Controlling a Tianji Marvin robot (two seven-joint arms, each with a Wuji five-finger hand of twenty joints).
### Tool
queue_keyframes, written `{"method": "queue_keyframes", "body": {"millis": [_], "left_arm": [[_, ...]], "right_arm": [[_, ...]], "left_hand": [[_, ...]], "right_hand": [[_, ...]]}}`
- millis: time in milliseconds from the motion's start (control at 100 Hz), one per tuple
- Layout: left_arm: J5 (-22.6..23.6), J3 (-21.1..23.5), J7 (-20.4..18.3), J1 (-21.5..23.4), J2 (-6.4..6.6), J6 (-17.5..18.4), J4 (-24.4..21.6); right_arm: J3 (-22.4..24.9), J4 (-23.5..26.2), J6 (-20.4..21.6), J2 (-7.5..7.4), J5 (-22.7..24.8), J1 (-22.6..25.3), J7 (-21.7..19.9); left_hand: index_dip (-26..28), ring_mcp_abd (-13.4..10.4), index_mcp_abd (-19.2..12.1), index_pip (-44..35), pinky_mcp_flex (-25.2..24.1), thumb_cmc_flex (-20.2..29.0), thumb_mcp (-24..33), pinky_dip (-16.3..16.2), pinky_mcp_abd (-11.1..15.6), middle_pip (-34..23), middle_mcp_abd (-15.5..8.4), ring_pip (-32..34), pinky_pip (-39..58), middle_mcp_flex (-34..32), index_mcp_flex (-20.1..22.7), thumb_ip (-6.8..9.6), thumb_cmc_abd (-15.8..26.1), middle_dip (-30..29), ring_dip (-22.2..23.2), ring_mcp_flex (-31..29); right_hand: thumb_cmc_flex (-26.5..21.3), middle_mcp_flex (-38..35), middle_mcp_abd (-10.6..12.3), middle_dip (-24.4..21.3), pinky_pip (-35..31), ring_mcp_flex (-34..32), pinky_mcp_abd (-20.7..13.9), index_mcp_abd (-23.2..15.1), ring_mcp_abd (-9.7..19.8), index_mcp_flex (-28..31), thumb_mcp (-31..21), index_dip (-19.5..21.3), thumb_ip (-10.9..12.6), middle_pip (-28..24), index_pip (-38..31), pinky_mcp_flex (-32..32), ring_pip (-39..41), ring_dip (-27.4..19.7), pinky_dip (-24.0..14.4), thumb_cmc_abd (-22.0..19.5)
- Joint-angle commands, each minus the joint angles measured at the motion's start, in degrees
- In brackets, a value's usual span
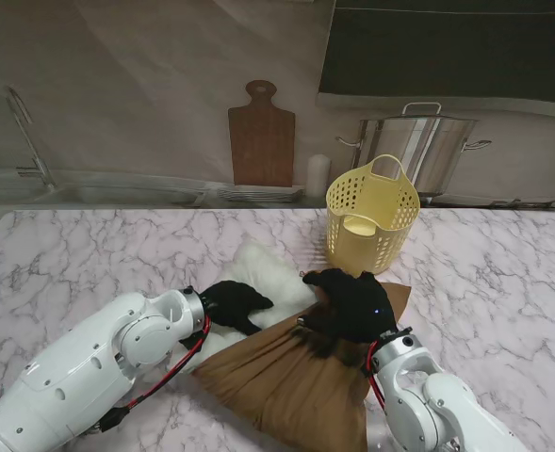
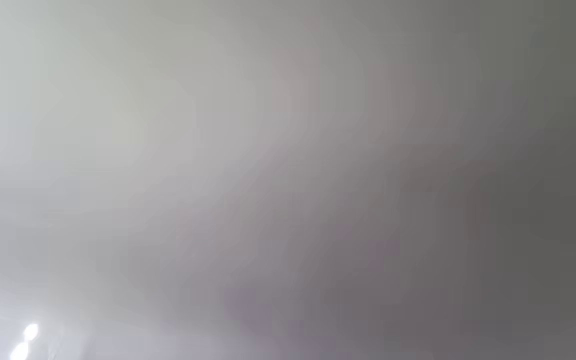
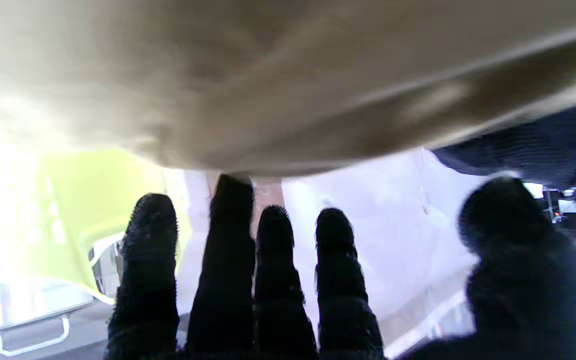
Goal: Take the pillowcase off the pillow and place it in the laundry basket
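Note:
A white pillow (image 1: 263, 271) sticks out of a brown pillowcase (image 1: 291, 391) in the middle of the marble table. My left hand (image 1: 235, 306) lies on the bare pillow near the case's mouth; its finger pose is unclear, and the left wrist view is only a grey-white blur. My right hand (image 1: 350, 306) rests on the pillowcase's open edge. In the right wrist view its fingers (image 3: 228, 280) are straight and apart from the thumb, with brown pillowcase (image 3: 288, 85) fabric against them and the yellow basket and pale back wall beyond. The yellow laundry basket (image 1: 372, 221) stands just beyond the pillow.
A steel stockpot (image 1: 418, 151), a wooden cutting board (image 1: 261, 137) and a white cylinder (image 1: 318, 174) stand along the back wall. A sink with a faucet (image 1: 27, 141) is at the far left. Bare marble table (image 1: 89, 254) lies on both sides of the pillow.

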State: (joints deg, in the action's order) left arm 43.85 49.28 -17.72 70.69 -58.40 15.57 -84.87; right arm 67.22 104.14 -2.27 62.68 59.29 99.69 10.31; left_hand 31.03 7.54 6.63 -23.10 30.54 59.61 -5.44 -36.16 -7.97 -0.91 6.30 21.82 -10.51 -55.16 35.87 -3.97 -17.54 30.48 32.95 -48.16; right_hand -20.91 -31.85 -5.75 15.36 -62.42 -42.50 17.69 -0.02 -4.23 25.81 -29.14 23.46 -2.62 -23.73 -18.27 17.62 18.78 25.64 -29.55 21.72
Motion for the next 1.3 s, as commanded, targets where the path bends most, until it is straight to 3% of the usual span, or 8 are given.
{"method": "queue_keyframes", "body": {"millis": [0, 650, 780, 920, 980, 1050, 1180, 1290], "left_arm": [[0.7, -0.8, -3.0, 2.3, 0.88, 1.0, 1.8], [6.9, 6.4, -1.0, 9.1, 1.29, 7.1, -4.4], [7.4, 7.1, -0.9, 9.6, 1.28, 7.0, -4.9], [7.8, 7.4, -0.1, 9.8, 1.14, 6.8, -4.9], [7.9, 7.5, 0.1, 9.9, 1.11, 6.7, -4.9], [8.0, 7.8, 0.3, 9.9, 1.06, 6.6, -5.0], [7.9, 9.0, 0.7, 10.5, 0.87, 6.1, -5.6], [7.7, 11.1, 1.9, 11.7, 0.53, 5.5, -6.9]], "right_arm": [[1.2, 0.0, -0.3, -0.33, -2.0, -0.7, -1.4], [-6.1, -7.3, -14.7, -2.54, -8.0, -13.5, -24.8], [-8.5, -8.4, -14.9, -2.73, -10.3, -15.1, -26.3], [-10.8, -9.9, -14.7, -3.02, -11.1, -16.6, -27.8], [-11.2, -10.6, -14.5, -2.82, -12.3, -16.7, -26.8], [-11.5, -11.6, -14.5, -2.26, -12.3, -16.5, -23.3], [-10.3, -11.4, -12.0, -2.09, -11.2, -15.5, -21.5], [-8.3, -10.6, -8.0, -2.02, -7.8, -14.0, -18.4]], "left_hand": [[5.7, -0.8, -8.2, -13.8, 0.7, 13.9, 8.2, 0.5, 4.8, -10.6, -5.9, 9.3, 78.9, -9.9, 7.8, 5.03, 0.6, 6.2, 4.3, -6.6], [5.7, -0.7, -8.6, -15.8, 0.5, 13.9, 8.9, 0.5, 4.9, -11.0, -5.7, 9.6, 78.4, -9.3, 6.9, 4.95, 0.7, 7.3, 5.4, -6.2], [5.6, -0.6, -8.5, -15.9, 0.5, 13.9, 8.9, 0.4, 4.9, -11.1, -5.6, 9.5, 78.4, -9.2, 6.8, 4.88, 0.7, 7.3, 5.5, -6.1], [5.5, -0.5, -8.4, -16.0, 0.5, 14.0, 8.9, 0.3, 4.9, -11.1, -5.6, 9.5, 78.4, -9.2, 6.7, 4.86, 0.8, 7.3, 5.6, -6.1], [5.4, -0.6, -8.4, -16.0, 0.5, 14.0, 8.9, 0.3, 4.9, -11.1, -5.7, 9.5, 78.4, -9.2, 6.7, 4.83, 0.8, 7.3, 5.6, -6.1], [5.4, -0.6, -8.5, -16.0, 0.5, 13.9, 8.9, 0.3, 4.9, -11.1, -5.6, 9.5, 78.3, -9.2, 6.6, 4.79, 0.9, 7.3, 5.6, -6.1], [5.3, -0.5, -8.4, -16.0, 0.7, 14.0, 8.9, 0.2, 4.9, -11.2, -5.6, 9.5, 78.4, -9.1, 6.6, 4.75, 0.9, 7.3, 5.7, -6.2], [5.2, -0.4, -8.3, -15.9, 0.7, 14.0, 8.9, 0.2, 4.9, -11.2, -5.6, 9.4, 78.4, -9.0, 6.5, 4.73, 1.0, 7.2, 5.7, -6.1]], "right_hand": [[3.7, 4.7, -1.0, -1.6, 5.2, 5.5, 3.4, 2.3, -2.7, -4.6, -1.5, -1.1, -0.8, 2.9, 4.0, -4.7, -5.2, -3.6, 1.8, 0.9], [20.5, 10.0, -5.6, -9.2, 7.7, 0.0, 14.9, 8.2, -11.9, -17.2, -6.0, 0.7, -4.5, 17.5, 15.2, 1.3, -7.0, -7.7, 2.5, -0.5], [12.3, 4.1, -7.1, -8.2, -5.2, -19.2, 7.8, 9.7, -5.6, -16.2, -6.6, 6.4, -3.9, 15.9, 13.4, 12.6, 6.2, 0.4, -4.9, 6.5], [-11.8, -4.8, -1.2, 2.1, -19.1, -32.9, -2.0, 7.4, 4.9, -11.7, -3.6, 10.0, -1.1, -6.8, 7.0, 26.9, 25.8, 7.3, -6.1, 15.8], [-18.3, -13.9, 3.0, 4.4, -22.9, -33.5, -4.8, 3.0, 9.6, -5.9, -13.1, 9.6, -1.3, -13.5, 2.4, 32.9, 38.2, 9.7, -4.2, 15.6], [-27.2, -28.2, 5.5, 8.4, -26.6, -33.6, -8.1, -4.0, 15.4, 6.2, -25.9, 9.4, -8.7, -17.3, -7.6, 38.7, 51.8, 13.1, -4.0, 16.0], [-30.1, -28.7, 1.6, 23.8, -28.1, -33.7, -9.2, -9.7, 20.7, 26.1, -31.7, -1.4, -10.5, -23.7, -29.5, 40.6, 60.1, 16.7, -5.2, 12.6], [-30.8, -25.8, 2.4, 35.5, -28.2, -33.8, -9.1, -11.7, 23.9, 29.9, -34.2, 12.5, -11.5, -26.1, -31.6, 40.7, 62.1, 18.7, -5.5, 9.6]]}}
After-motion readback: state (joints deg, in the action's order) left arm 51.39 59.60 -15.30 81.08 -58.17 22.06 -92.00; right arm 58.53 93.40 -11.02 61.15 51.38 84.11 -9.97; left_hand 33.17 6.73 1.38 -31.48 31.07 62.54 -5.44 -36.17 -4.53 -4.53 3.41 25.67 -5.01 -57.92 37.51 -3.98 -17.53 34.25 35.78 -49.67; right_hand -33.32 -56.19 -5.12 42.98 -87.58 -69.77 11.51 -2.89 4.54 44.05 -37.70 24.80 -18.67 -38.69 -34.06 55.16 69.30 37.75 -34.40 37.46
